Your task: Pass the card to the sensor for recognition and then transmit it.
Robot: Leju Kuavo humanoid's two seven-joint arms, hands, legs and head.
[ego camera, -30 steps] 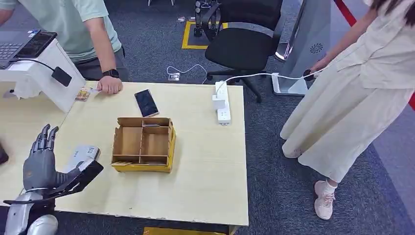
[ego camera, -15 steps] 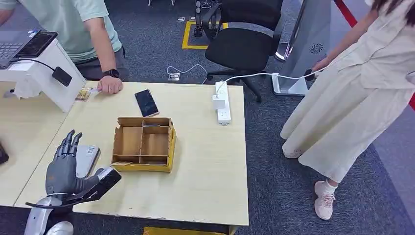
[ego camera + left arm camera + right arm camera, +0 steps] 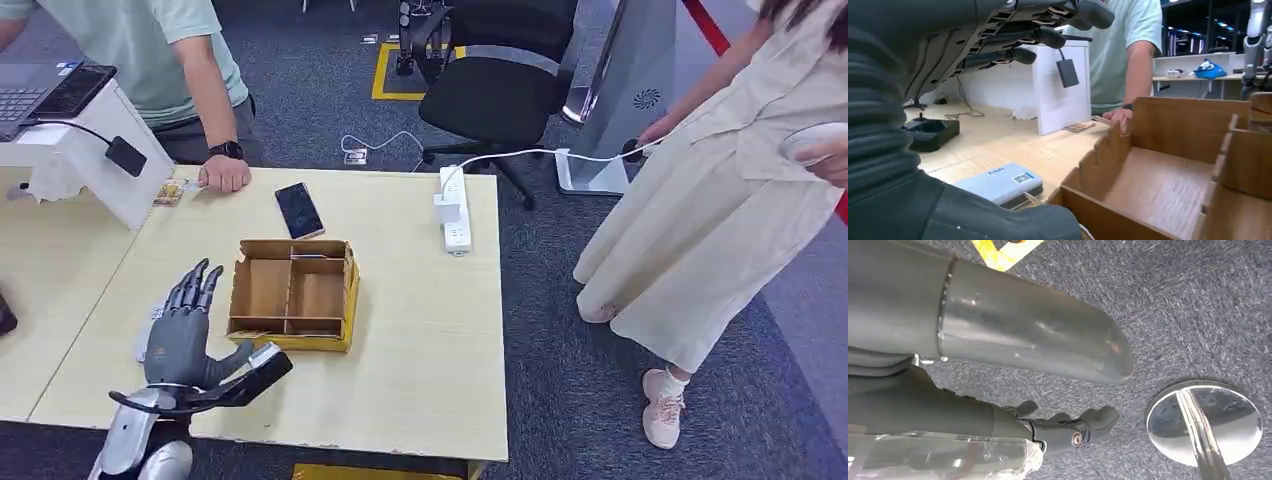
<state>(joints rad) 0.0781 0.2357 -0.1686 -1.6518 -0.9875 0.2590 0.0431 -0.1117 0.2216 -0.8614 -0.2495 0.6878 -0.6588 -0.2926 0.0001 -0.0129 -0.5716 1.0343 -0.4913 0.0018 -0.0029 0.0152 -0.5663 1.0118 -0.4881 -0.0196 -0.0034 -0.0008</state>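
Hovering over near table (image 3: 420, 380) edge, left hand (image 3: 185, 335) is spreading fingers wide, holding nothing. Card reader (image 3: 998, 184) is lying just beside it, next to cardboard box (image 3: 292, 293). Small card (image 3: 168, 193), possibly task's, is lying far, by person's hand (image 3: 224, 175). Right hand (image 3: 1068, 427) is hanging over carpet, fingers extended.

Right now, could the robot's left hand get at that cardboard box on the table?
Probably yes. The left hand hovers open just beside the box, and the table between them looks bare, so nothing seems to block the way.
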